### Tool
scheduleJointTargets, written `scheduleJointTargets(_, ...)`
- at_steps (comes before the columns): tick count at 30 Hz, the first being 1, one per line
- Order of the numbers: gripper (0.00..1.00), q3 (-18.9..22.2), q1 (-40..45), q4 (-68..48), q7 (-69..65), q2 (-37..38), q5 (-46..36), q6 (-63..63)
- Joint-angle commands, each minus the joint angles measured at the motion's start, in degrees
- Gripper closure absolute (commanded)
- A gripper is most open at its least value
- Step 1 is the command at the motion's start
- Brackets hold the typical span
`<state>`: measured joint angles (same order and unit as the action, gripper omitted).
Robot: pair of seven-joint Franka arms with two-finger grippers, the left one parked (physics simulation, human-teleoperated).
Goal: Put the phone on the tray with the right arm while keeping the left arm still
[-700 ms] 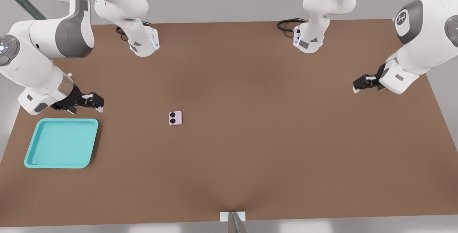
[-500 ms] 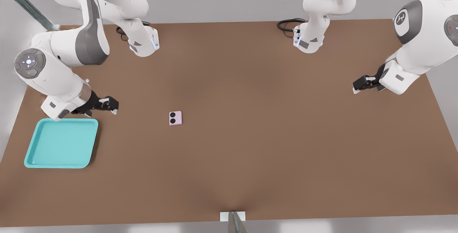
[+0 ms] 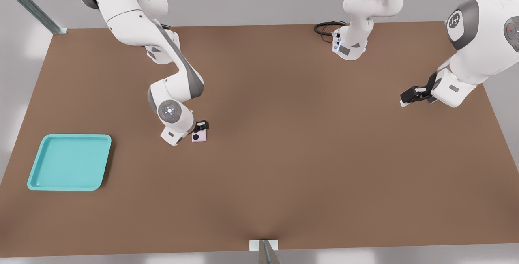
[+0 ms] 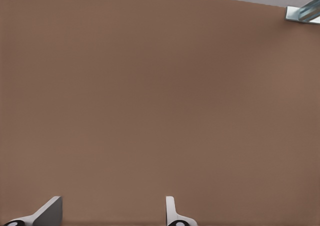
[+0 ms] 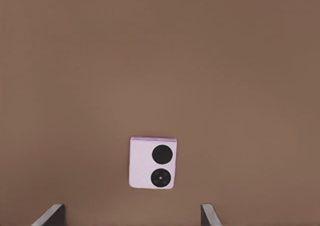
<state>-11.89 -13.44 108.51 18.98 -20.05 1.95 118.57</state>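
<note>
The pale pink phone (image 3: 200,136) lies flat on the brown table near the middle, its two black lenses facing up. My right arm's gripper (image 3: 200,128) hovers just above it and hides the phone's far edge in the front view. In the right wrist view the phone (image 5: 153,163) lies whole between and ahead of the two fingertips (image 5: 54,212), which stand wide apart and touch nothing. The gripper (image 5: 130,210) is open and empty. The turquoise tray (image 3: 69,162) sits empty near the table's edge on the front view's left, well apart from the phone.
The parked arm hangs over the table on the front view's right, its black gripper (image 3: 410,94) off the surface. Two arm bases and a black cable (image 3: 325,27) line the far edge. A small white bracket (image 3: 263,245) sits at the near edge.
My right arm has swung from beside the tray toward the front view's right and now hangs over the phone. The phone, the tray and the parked arm have not moved.
</note>
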Motion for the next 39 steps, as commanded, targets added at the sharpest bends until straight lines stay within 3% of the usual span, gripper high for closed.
scheduleJointTargets(1,0.00,-0.1,-0.2,0.6,27.2,-1.7,-0.2,8.1)
scheduleJointTargets(24,0.00,-0.2,0.4,5.5,28.9,-7.6,2.1,10.2)
scheduleJointTargets(27,0.00,-0.7,0.8,8.6,25.1,-7.5,5.9,14.6)
scheduleJointTargets(39,0.00,-2.2,1.8,8.6,8.6,-8.3,6.6,16.4)
